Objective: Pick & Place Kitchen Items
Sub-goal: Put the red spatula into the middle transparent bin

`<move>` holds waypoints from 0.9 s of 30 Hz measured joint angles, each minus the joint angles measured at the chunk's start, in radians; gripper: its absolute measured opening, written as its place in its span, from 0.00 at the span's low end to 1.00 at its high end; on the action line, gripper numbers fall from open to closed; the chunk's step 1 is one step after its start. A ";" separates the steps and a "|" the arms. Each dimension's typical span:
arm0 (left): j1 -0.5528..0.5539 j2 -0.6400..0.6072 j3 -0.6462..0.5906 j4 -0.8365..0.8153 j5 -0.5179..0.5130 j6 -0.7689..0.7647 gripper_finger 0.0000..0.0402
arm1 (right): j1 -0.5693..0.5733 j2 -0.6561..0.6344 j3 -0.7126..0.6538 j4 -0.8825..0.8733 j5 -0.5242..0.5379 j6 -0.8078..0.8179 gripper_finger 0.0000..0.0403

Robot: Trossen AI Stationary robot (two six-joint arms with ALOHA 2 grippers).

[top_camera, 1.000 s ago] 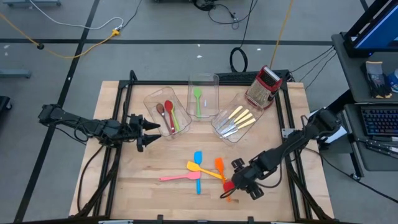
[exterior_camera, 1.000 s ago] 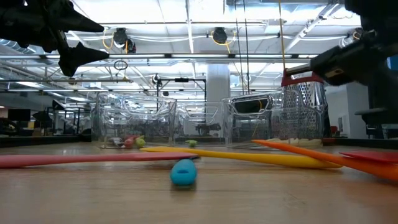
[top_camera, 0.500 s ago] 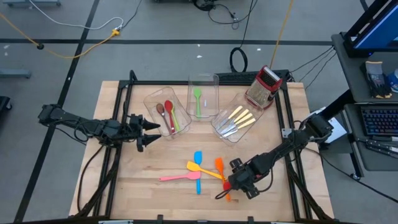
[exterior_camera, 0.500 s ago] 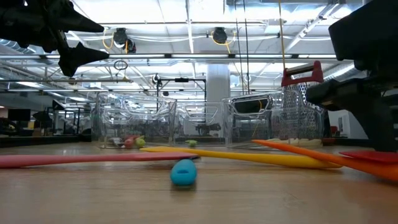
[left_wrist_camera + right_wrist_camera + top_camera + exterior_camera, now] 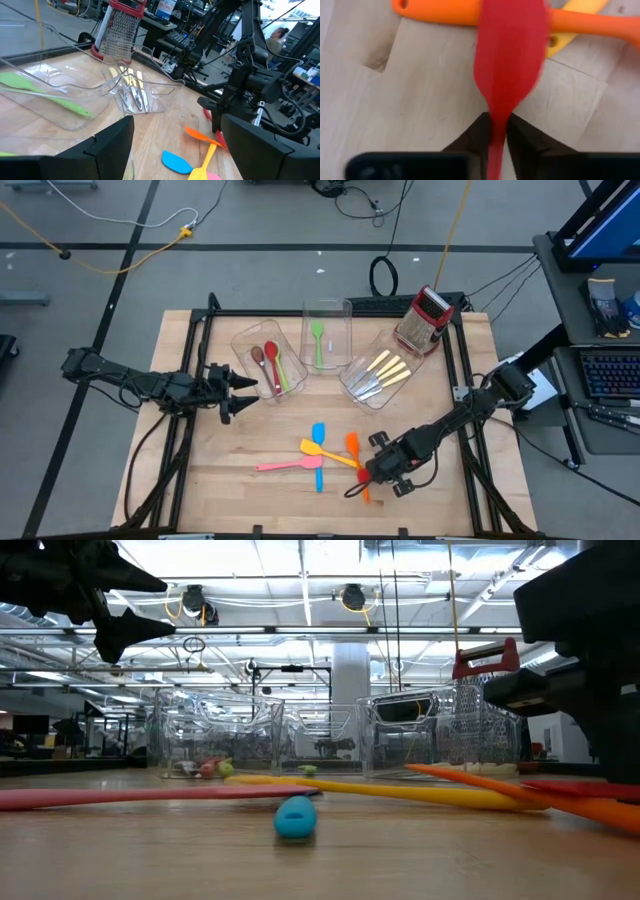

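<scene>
Grey floor (image 5: 250,220) with cables — ceiling lights (image 5: 300,565) overhead

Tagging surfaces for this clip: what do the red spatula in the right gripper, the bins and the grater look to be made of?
Red spatula: probably silicone or soft plastic; matte, uniform colour, nipped at its neck by the right gripper.
Bins: clear rigid plastic; see-through, glossy edges.
Grater: perforated shiny metal, red top likely plastic.

The right end effector (image 5: 372,472) is covering most of the red spatula (image 5: 509,60) from above, and that spatula's handle is running off the right wrist picture's edge. At table height, the orange spatula (image 5: 520,792) is getting cut off at the picture's edge.
</scene>
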 joint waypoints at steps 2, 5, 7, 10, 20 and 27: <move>0.000 0.000 0.000 0.000 0.000 -0.003 0.76 | 0.000 0.000 0.000 0.000 -0.001 0.012 0.07; 0.000 0.000 0.000 0.000 0.000 -0.002 0.76 | 0.000 -0.004 -0.001 0.000 -0.006 0.018 0.05; 0.000 0.000 0.000 0.000 0.000 -0.003 0.76 | 0.000 -0.012 -0.001 -0.003 -0.007 0.025 0.05; 0.000 0.000 0.000 0.000 0.000 -0.002 0.76 | 0.001 -0.035 -0.004 -0.022 -0.031 0.043 0.05; 0.000 0.000 0.000 0.000 0.000 0.001 0.76 | -0.003 -0.192 -0.005 -0.061 -0.033 0.090 0.05; 0.000 0.000 0.000 0.001 0.000 0.001 0.76 | -0.033 -0.328 -0.004 -0.015 -0.077 0.201 0.05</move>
